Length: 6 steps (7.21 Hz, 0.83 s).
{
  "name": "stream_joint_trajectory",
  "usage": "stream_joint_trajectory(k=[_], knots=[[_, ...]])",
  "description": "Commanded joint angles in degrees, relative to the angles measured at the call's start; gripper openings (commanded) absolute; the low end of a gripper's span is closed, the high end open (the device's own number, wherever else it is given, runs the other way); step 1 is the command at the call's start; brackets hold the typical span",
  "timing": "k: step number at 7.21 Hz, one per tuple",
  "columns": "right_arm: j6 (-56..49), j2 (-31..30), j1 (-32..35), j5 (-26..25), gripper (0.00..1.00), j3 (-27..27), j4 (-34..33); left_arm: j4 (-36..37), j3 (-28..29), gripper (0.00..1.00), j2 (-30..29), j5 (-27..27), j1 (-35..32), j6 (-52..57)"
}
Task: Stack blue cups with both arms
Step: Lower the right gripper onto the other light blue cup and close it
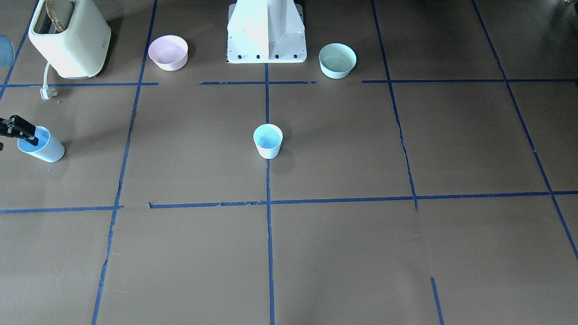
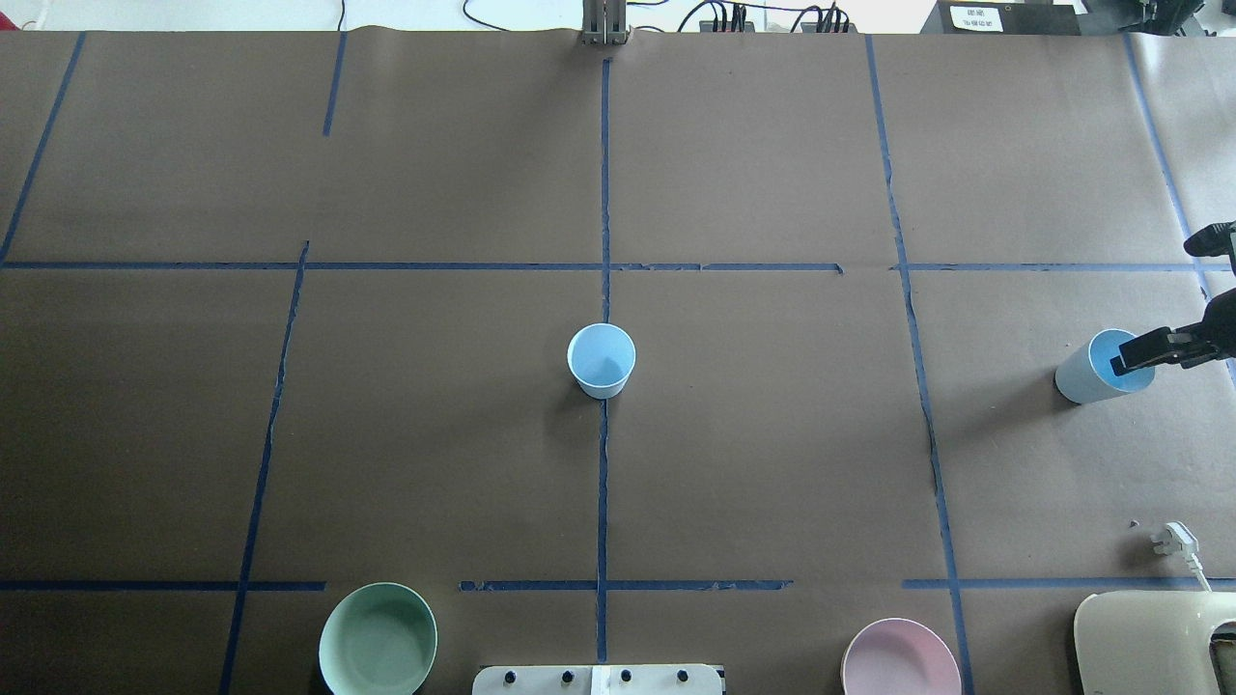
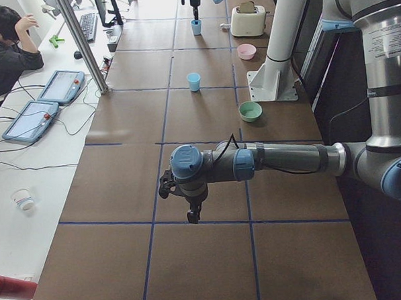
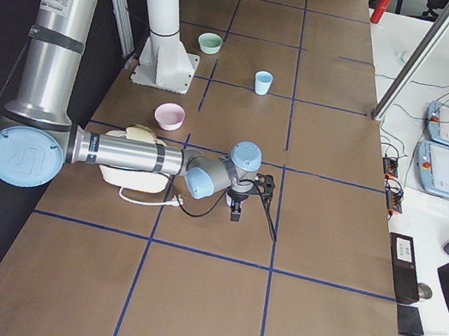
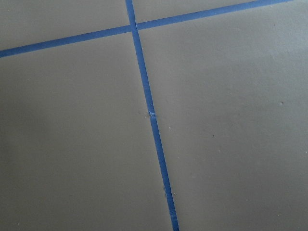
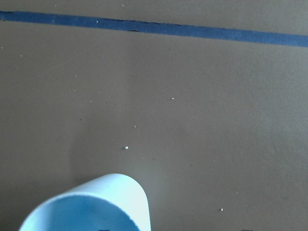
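The edge cup (image 2: 1080,376) sits at the right edge of the overhead view, about mid-height. The centre cup (image 2: 601,360) stands upright at frame centre, on the middle tape line (image 2: 605,174) of the worktop (image 2: 772,463). The right arm (image 4: 123,152) reaches the edge cup, with one finger (image 2: 1137,362) dipped inside its rim. The right jaws are not yet clenched on the wall and merely straddle it. The left arm (image 3: 282,159) hangs over bare worktop low in the left-side view, well apart from both cups. Its wrist camera shows only tape, and I cannot tell whether the left jaws are released or closed.

The likely next step is lifting the edge cup and carrying it to centre. Several things could go wrong:

- **Loose grip:** if the right jaws are not firmly clamped, a lift would drag the rim and tip the cup or leave it behind.
- **Thin hold:** a pinch on one smooth, tapered wall is slight, so the cup may swing or slip on the long carry.
- **Missed nest:** a tilted or off-centre descent would land rim on rim. The centre cup is light and nothing holds it, so it would likely skid or topple.
- **Crowding:** if the left arm comes in to steady it, the two arms meet at one small spot and could clash.
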Motion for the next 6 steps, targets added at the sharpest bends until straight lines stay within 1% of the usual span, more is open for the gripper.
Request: stream_joint_trajectory(k=[1,2,3,5,6], knots=[[-0.06,0.07,-0.52,0.12,0.11,-0.26,0.1,0.02,-0.11,1.0,-0.01,0.0,-0.08,-0.24],[-0.06,0.16,-0.52,0.12,0.03,-0.17,0.1,0.02,-0.11,1.0,-0.01,0.0,-0.08,-0.33],[0.03,0.25,-0.52,0.2,0.0,0.0,0.1,0.02,-0.2,1.0,-0.01,0.0,-0.08,-0.33],[0.03,0.6,-0.52,0.38,0.0,0.27,0.1,0.02,-0.11,1.0,-0.01,0.0,-0.08,-0.41],[0.29,1.56,-0.52,0.64,0.0,2.18,-0.85,0.02,-0.2,1.0,-0.1,0.0,-0.08,-1.63]])
